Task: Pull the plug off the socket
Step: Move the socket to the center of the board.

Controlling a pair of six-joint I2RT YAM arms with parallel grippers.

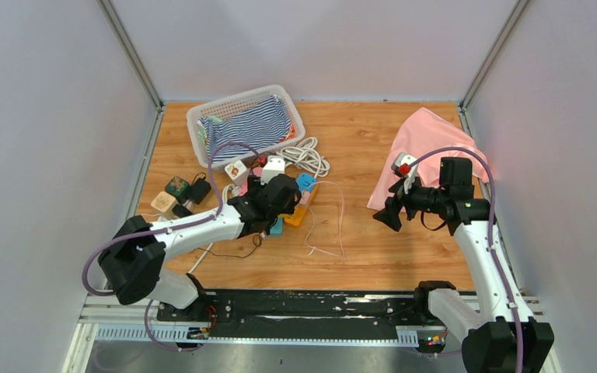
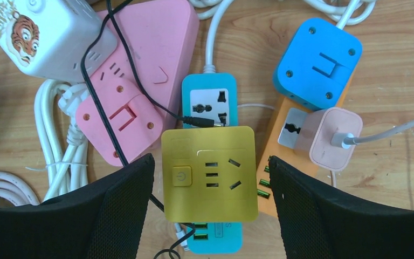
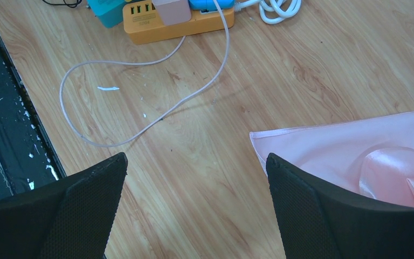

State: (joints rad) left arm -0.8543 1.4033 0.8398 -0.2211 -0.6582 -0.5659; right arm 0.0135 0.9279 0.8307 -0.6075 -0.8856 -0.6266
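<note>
My left gripper (image 2: 210,183) is open, and its jaws stand on either side of a yellow square socket block (image 2: 210,172) that sits on a teal power strip (image 2: 210,102). A thin black plug (image 2: 197,122) lies at the block's upper edge. A pink charger plug (image 2: 331,137) with a white cable sits in an orange power strip (image 2: 269,135) to the right; it also shows in the right wrist view (image 3: 172,8). From above, the left gripper (image 1: 280,198) hovers over the socket cluster. My right gripper (image 3: 194,178) is open and empty over bare wood, also seen from above (image 1: 389,216).
A blue socket cube (image 2: 315,65), a pink strip (image 2: 151,59) and a white tiger-print cube (image 2: 38,38) crowd the cluster. A white basket (image 1: 202,116) with striped cloth stands behind. A pink cloth (image 1: 427,148) lies at right. A white cable (image 3: 156,116) loops over the wood.
</note>
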